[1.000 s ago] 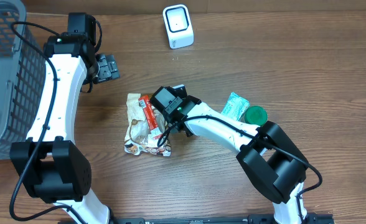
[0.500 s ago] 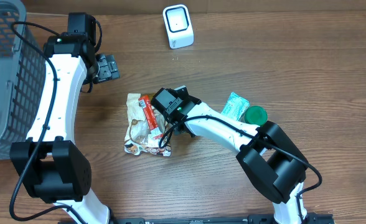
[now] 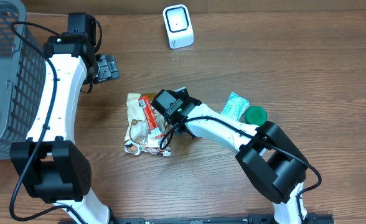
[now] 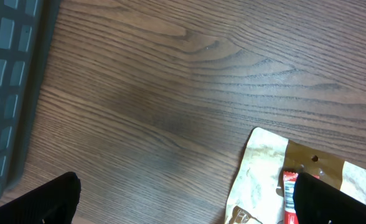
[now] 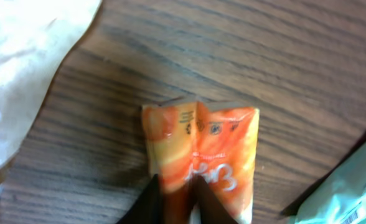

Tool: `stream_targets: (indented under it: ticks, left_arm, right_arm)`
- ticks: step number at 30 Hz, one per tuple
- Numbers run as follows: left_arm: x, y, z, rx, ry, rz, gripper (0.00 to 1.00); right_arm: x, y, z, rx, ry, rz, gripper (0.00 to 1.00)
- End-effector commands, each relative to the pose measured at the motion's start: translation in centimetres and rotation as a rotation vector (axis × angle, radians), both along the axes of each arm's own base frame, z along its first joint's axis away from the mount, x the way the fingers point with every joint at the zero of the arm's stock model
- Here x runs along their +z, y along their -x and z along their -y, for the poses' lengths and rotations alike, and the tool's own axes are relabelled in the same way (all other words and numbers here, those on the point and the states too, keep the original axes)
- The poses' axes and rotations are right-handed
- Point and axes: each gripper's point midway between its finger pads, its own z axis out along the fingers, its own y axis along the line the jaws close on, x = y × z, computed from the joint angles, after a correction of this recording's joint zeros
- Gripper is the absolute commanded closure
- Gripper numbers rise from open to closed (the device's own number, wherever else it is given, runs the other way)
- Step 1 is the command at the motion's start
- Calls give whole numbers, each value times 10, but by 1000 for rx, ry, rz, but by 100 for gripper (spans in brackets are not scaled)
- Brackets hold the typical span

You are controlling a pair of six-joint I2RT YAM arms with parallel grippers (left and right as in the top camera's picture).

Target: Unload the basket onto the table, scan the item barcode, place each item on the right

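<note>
**A:** Where is the orange packet (image 5: 201, 149)?

**B:** It shows against the worktop (image 3: 295, 56), between the crinkled snack bag (image 3: 135, 122) and the teal packet (image 3: 235, 106). From overhead the right arm covers it, so only the right wrist view shows it.

**A:** And the right hand (image 5: 178, 200)?

**B:** Clenched on that packet. Its two dark fingertips (image 5: 147, 204) pinch the near edge, and the foil puckers into a fold between them.

**A:** Is it lifted?

**B:** I cannot tell. Wood grain shows all round it.

**A:** The left hand (image 3: 107, 66)?

**B:** Released, jaws wide, grasping nothing. It hangs over bare wood near the grey basket (image 3: 2, 74), well apart from the packets.

**A:** The scanner (image 3: 178, 26)?

**B:** White, standing near the far edge of the worktop, well apart from both hands.

**A:** Anything else?

**B:** A round green lid (image 3: 255, 114) sits just beside the teal packet, and a red strip runs across the snack bag.
</note>
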Motion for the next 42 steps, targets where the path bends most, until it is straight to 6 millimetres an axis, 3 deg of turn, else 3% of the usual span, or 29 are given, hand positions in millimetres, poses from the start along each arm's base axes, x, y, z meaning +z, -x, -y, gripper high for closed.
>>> stream_targets:
  ticks: [1, 4, 9, 12, 15, 18, 22, 30, 38, 42]
  left_arm:
    - [12, -2, 0, -22, -16, 27, 0]
    - [12, -2, 0, -22, -16, 27, 0]
    - [12, -2, 0, -22, -16, 27, 0]
    - [12, -2, 0, -22, -16, 27, 0]
    - [12, -2, 0, -22, -16, 27, 0]
    - [12, -2, 0, -22, -16, 27, 0]
    - [12, -2, 0, -22, -16, 27, 0]
    - [12, -2, 0, -22, -16, 27, 0]
    - [12, -2, 0, -22, -16, 27, 1]
    - [12, -2, 0, -22, -16, 27, 0]
  right_arm:
    - [-6, 2, 2, -10, 7, -16, 96]
    - [15, -5, -7, -20, -29, 11, 96]
    - [82, -20, -19, -79, -162, 58, 97]
    - [111, -22, -28, -116, -396, -54, 96]
    - [118, -23, -27, -150, -678, -286, 96]
    - [120, -29, -22, -142, -869, -399, 96]
    - [108, -35, -19, -119, -1051, -443, 96]
    - [58, -33, -19, -146, -1264, -376, 96]
    - [25, -36, -4, -287, -1262, -247, 96]
    - [16, -32, -8, -283, -1242, -237, 96]
